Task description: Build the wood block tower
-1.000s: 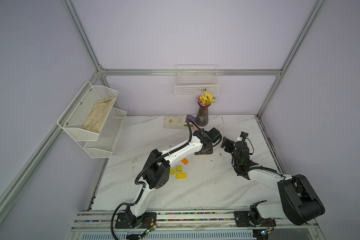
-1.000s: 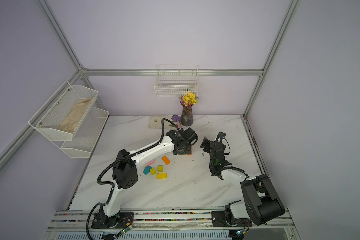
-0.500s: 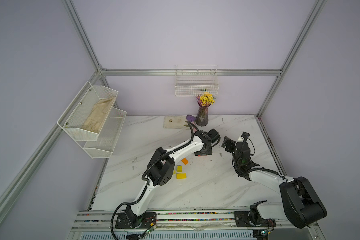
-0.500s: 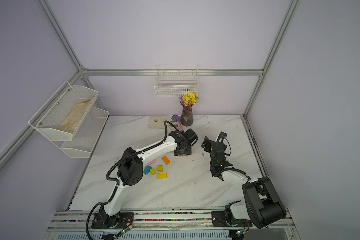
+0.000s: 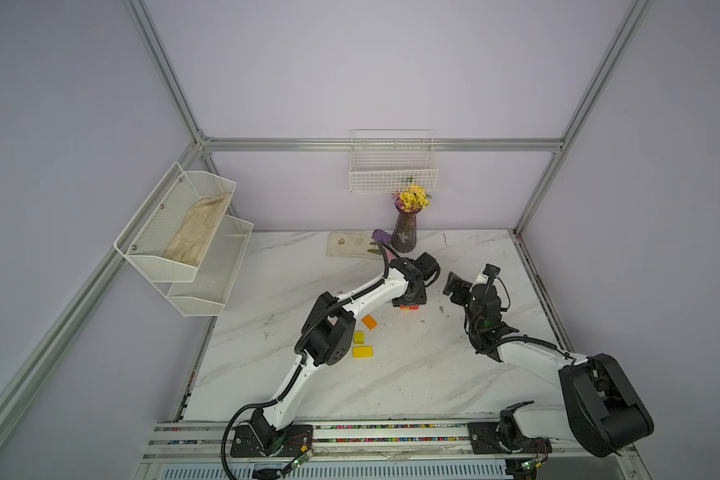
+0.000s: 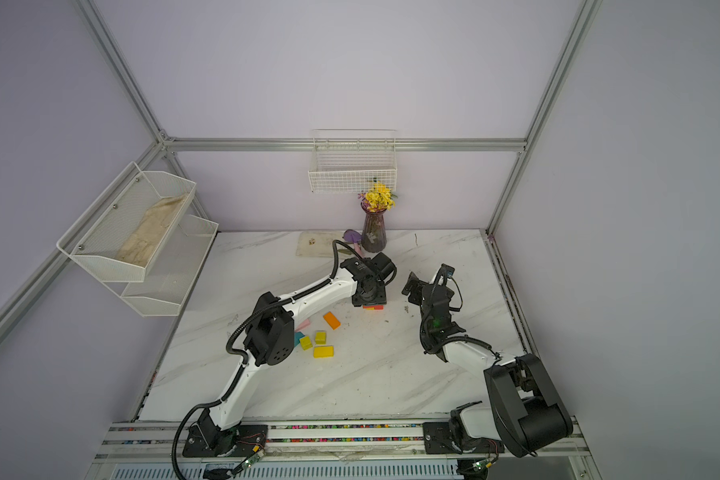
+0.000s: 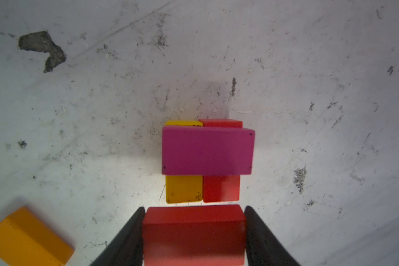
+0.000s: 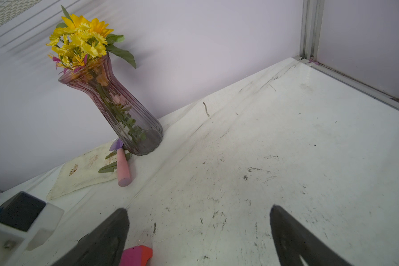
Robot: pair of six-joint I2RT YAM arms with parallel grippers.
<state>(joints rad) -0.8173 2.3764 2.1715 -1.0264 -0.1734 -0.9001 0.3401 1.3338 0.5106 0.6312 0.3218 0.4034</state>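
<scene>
Marble counter point(image 5: 391, 382) under lilac walls point(image 5: 350, 83). Left of centre in a top view lie the spare wood blocks point(image 6: 323, 351), an orange brick point(image 6: 331, 320) among them. At mid-frame the left gripper point(image 7: 194, 208) hangs over the tower point(image 5: 409, 308), half closed on a red block point(image 7: 194, 232) clamped between both fingers. The left wrist view shows the tower as a yellow brick point(image 7: 183, 188) and a red brick point(image 7: 221, 187) side by side, a magenta brick point(image 7: 207, 150) across them. Placing is the step in hand, I judge: the red block needs carrying over the base bricks' bare ends, squaring beside the magenta, lowering, releasing. Right of it the right gripper point(image 5: 454, 286) hovers wide open, empty.
</scene>
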